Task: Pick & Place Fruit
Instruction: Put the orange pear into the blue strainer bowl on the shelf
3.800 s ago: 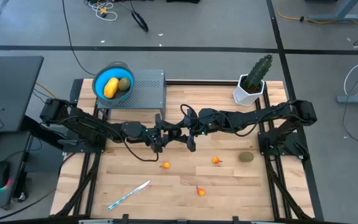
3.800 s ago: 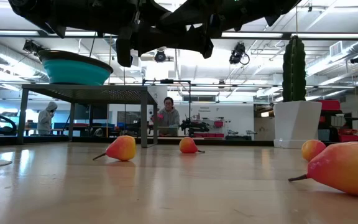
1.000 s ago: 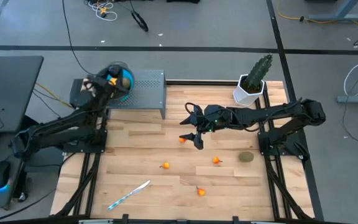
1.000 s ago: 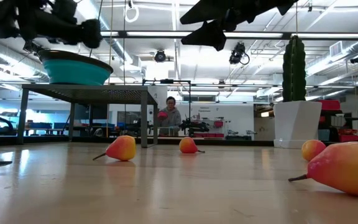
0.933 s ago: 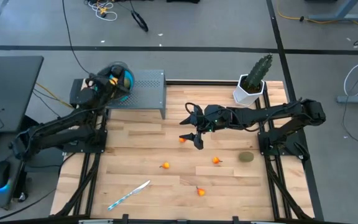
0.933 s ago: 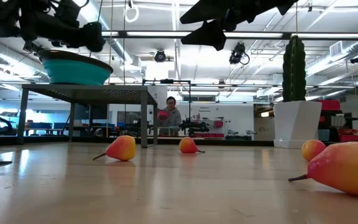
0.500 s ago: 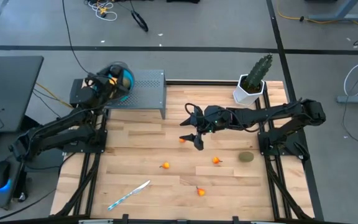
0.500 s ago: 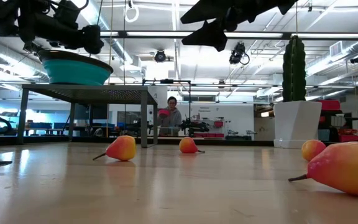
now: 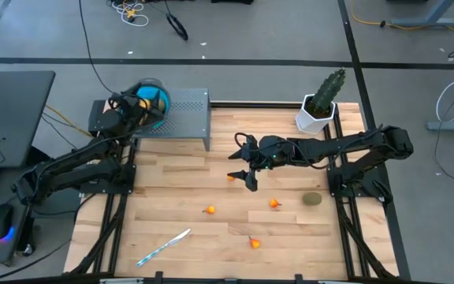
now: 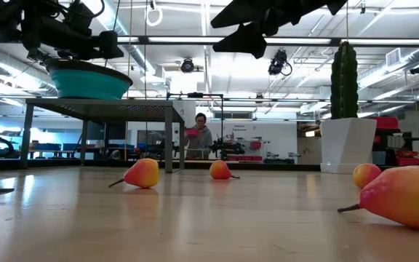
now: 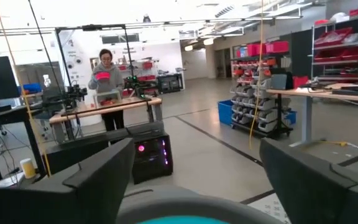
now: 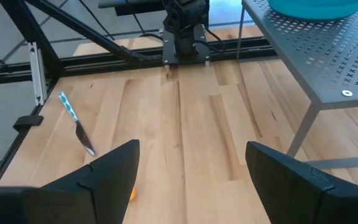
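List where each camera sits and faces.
High: overhead, straight down on table; both arms.
Low: table height, level across fruit into room; arms overhead.
Left wrist: over bowl, facing room; open left claw.
Right wrist: over table, facing stand; open right claw.
Shared: high and right wrist show the knife.

Left gripper fingers spread wide, teal bowl rim between them at 6 o'clock. Person at 10 o'clock behind workbench; shelving at 2 o'clock.
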